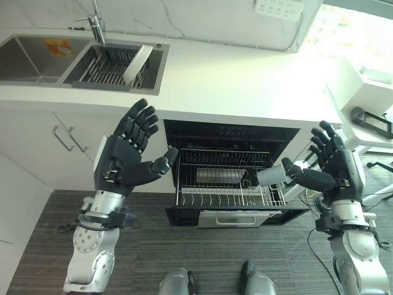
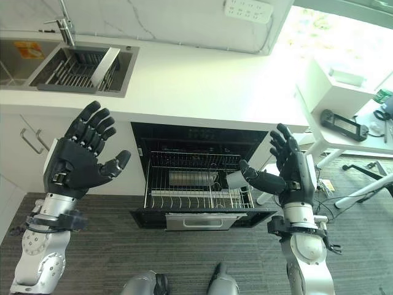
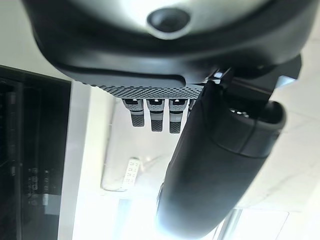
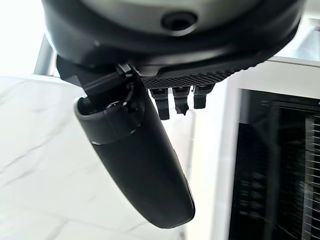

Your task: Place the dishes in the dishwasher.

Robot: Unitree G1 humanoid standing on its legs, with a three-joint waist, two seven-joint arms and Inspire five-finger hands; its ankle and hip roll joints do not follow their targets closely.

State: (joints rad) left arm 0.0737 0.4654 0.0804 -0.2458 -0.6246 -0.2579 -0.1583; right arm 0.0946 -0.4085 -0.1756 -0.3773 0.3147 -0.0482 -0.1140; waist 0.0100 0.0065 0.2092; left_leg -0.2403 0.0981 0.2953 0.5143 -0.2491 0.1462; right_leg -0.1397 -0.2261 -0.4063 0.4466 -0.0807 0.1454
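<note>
Both hands raised, palms facing each other, fingers spread and straight, holding nothing. Left hand [image 1: 126, 157] hangs in front of the cabinet doors below the sink; right hand [image 1: 334, 163] beside the open dishwasher [image 1: 230, 178].

Dishwasher rack [image 1: 227, 184] is pulled out. A pale cup [image 1: 270, 176] appears at its right side, just by the right thumb; cannot tell whether it rests on the rack or touches the thumb. A shallow metal tray or pan [image 1: 218, 177] lies toward the rack's back.

Dish to load: a white plate [image 1: 136, 64] standing tilted on edge in the wire drainer [image 1: 104, 67] inside the sink [image 1: 37, 58], up on the tabletop [image 1: 245, 80], well apart from both hands. Faucet [image 1: 95, 24] stands just behind the drainer.

Step in hand, as judged: reach for the plate. Left hand is the nearer one. Best to come in over the sink rim clear of the faucet, take the plate by its upper edge between thumb and fingers, lift it straight out of the wires before swinging toward the rack. The tilted plate may slip or catch on a wire.

Views compared: eye views give the whole layout. Left wrist view adds its own fingertips [image 3: 156, 120] extended, with a wall socket strip [image 3: 131, 172] beyond. Right wrist view shows its thumb [image 4: 140, 165] free and the dark dishwasher interior alongside.
</note>
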